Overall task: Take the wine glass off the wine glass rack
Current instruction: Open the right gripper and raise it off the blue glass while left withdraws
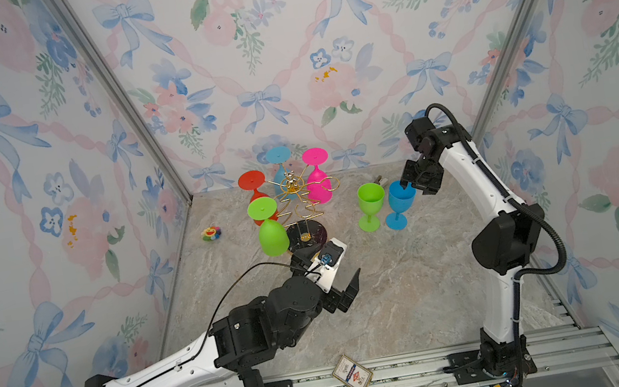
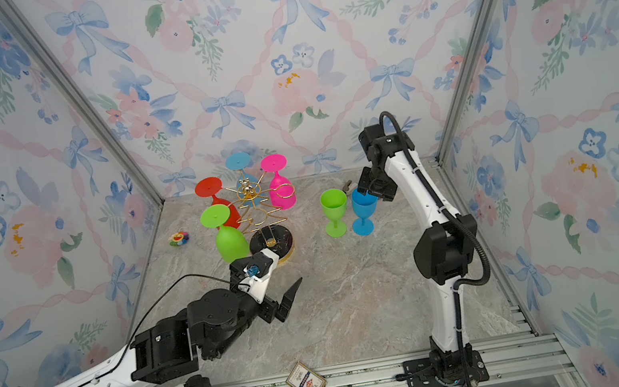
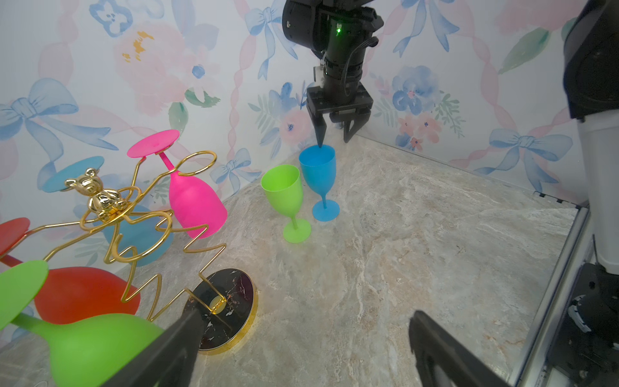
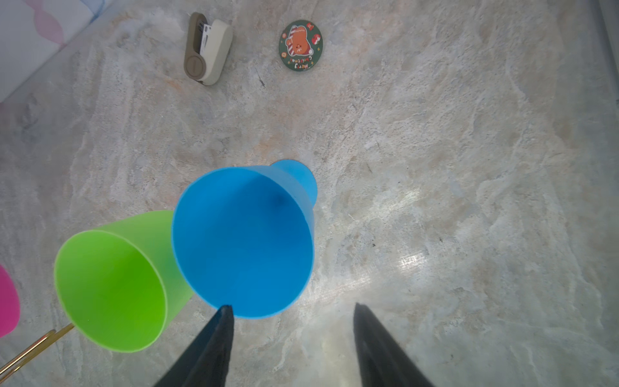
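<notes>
Marbled worktop (image 1: pixel 399 294), blue wine glass (image 1: pixel 395 202) standing right of wine glass rack (image 1: pixel 313 229), right jaws parted at its rim, left jaws wide, round badge (image 4: pixel 300 45) only in right wrist view.

Six wine glasses in all. Four hang on the one rack (image 1: pixel 313 231): a red glass (image 1: pixel 251 180), a pale blue glass (image 1: pixel 278 155), a pink glass (image 1: pixel 319 189) and a green hanging glass (image 1: pixel 272 237). Two stand near the tabletop's back edge: a green standing glass (image 1: pixel 370 196) and a blue standing glass (image 1: pixel 400 199). One stapler (image 4: pixel 207 48), one round badge (image 4: pixel 300 45), one small toy (image 1: pixel 211 233), one card box (image 1: pixel 352 375).
</notes>
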`<state>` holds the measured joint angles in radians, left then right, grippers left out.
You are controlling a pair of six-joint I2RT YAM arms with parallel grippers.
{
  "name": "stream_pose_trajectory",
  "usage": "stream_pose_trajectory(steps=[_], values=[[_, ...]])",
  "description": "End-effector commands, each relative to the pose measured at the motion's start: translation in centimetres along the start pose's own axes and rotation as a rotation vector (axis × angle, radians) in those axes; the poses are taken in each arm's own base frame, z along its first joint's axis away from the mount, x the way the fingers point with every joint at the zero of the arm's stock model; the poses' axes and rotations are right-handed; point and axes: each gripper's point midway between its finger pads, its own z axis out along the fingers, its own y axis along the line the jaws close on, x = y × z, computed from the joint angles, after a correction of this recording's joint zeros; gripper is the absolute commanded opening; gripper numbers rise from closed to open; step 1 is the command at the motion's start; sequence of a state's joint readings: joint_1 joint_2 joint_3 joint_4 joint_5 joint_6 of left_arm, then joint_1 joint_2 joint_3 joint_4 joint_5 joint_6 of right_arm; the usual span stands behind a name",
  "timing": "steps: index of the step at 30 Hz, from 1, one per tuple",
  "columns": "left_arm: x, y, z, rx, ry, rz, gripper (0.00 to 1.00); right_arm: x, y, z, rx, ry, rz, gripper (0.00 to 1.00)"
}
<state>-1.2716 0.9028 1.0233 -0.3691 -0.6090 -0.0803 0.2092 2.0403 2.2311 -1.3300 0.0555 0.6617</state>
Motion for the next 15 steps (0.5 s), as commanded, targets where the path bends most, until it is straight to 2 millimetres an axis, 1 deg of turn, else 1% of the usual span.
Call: stream_pose_trajectory(steps=[1, 4, 7, 10, 13, 14, 15], values=[[-1.0, 0.3, -0.2, 0.003, -0.012, -0.040, 0.98, -0.3, 0.5, -3.9, -0.093, -0.050, -0.018, 0.63], [-1.4, 0.6, -0.3, -0.001, -0.020, -0.061, 0.98, -0.3, 1.1, -6.0, -0.159, -0.081, -0.021, 0.63], [-1.7, 0.9, -0.5, 0.001, -0.029, -0.088, 0.98, -0.1, 1.5, -8.2, -0.211, -0.125, -0.089, 0.63], [-1.8, 0.6, -0.5, 0.036, -0.030, -0.106, 0.98, 1.1, 2.7, -10.6, -0.302, -0.147, -0.171, 0.61], [-1.9, 0.5, -0.6, 0.050, -0.034, -0.128, 0.98, 2.6, 4.1, -13.0, -0.434, -0.192, -0.244, 0.62], [-2.0, 0.6, -0.7, 0.051, -0.035, -0.138, 0.98, 3.2, 4.4, -14.1, -0.482, -0.220, -0.263, 0.64], [-2.2, 0.7, -0.8, 0.052, -0.040, -0.146, 0.98, 3.7, 4.7, -14.8, -0.518, -0.244, -0.277, 0.68]])
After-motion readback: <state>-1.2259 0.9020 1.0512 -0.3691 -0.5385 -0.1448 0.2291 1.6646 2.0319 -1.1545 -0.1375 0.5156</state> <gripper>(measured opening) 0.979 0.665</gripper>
